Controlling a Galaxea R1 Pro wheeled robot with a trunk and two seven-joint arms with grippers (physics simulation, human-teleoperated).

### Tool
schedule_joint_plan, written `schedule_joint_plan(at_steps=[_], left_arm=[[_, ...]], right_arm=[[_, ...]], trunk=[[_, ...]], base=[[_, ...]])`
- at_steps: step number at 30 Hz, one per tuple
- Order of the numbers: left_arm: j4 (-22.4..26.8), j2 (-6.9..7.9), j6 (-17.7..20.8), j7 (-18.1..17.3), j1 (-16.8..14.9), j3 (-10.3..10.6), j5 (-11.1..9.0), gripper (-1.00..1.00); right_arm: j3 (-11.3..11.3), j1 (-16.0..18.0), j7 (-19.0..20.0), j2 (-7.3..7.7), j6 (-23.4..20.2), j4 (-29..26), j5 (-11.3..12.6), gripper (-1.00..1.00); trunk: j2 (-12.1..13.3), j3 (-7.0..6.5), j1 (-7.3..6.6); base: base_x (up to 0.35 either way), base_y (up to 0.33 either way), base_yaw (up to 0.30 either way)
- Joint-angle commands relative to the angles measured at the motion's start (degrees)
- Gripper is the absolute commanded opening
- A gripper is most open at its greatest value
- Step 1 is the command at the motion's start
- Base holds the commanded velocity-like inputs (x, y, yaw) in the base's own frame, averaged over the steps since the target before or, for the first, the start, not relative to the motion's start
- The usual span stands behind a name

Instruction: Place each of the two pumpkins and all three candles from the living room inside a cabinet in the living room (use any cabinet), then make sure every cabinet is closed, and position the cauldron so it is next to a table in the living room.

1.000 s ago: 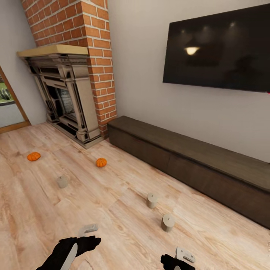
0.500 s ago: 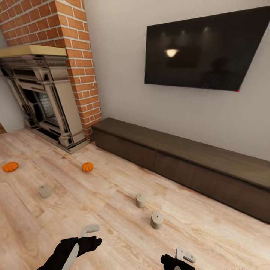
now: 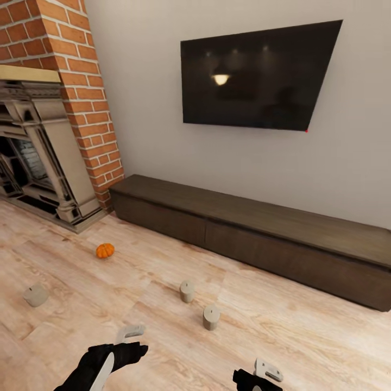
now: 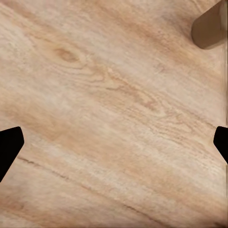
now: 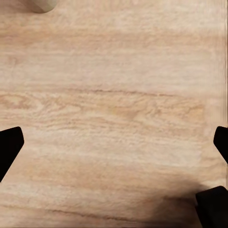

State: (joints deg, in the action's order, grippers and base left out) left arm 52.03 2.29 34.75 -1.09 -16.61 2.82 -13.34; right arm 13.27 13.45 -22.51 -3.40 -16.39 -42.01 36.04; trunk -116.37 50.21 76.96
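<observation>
Left gripper (image 3: 130, 336) at lower left of the head view, fingers spread, nothing held, right gripper (image 3: 267, 374) at bottom edge likewise splayed and empty, two candles (image 3: 210, 317) just above between them, third candle (image 3: 36, 295) far left, pumpkin (image 3: 105, 250) beyond, closed cabinet (image 3: 255, 239) across the middle.

A pale plank floor (image 3: 304, 336) with visible wood grain is laid across the room. A plain grey wall (image 3: 141, 98) is seen at 12 o'clock, and a dark television (image 3: 255, 76) is mounted on it, with a lamp reflected in the screen. A brick chimney (image 3: 81, 81) with an ornate fireplace (image 3: 38, 157) is placed at 10 o'clock.
</observation>
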Motion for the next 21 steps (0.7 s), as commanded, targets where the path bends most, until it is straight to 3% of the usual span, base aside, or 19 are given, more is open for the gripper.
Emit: schedule_joint_plan(at_steps=[1,21], left_arm=[[0.0,0.00,0.0,0.0,0.0,0.0,0.0,1.00],[-0.4,0.00,-0.1,0.1,0.0,0.0,0.0,1.00]], right_arm=[[0.0,0.0,0.0,0.01,0.0,0.1,0.0,1.00],[-0.1,0.0,0.2,0.06,0.0,0.8,0.0,1.00]], trunk=[[0.0,-0.03,0.00],[0.0,-0.23,0.00]], base=[[0.000,0.000,-0.271],[0.000,-0.017,-0.276]])
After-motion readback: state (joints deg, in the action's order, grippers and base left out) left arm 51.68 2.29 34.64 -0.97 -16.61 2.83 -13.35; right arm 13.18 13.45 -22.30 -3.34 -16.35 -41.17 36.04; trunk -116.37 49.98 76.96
